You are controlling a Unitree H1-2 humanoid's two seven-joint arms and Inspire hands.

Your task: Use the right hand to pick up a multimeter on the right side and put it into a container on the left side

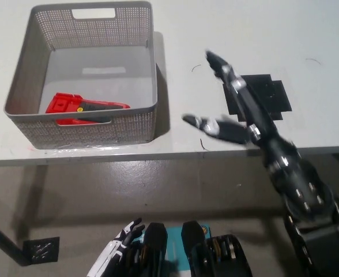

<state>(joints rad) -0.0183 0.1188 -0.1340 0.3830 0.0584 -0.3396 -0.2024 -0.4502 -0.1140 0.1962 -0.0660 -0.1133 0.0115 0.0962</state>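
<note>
The red and black multimeter (80,108) lies inside the grey perforated plastic container (94,130) on the white table (227,34); the black right hand (238,112), open and empty, hovers beside a black mat (273,95); the white left hand (120,242) rests low; placing looks complete, so next comes withdrawal.

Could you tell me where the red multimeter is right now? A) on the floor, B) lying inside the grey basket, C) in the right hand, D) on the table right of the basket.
B: the red multimeter lies on the bottom of the grey basket, while the right hand is open and holds nothing.
</note>
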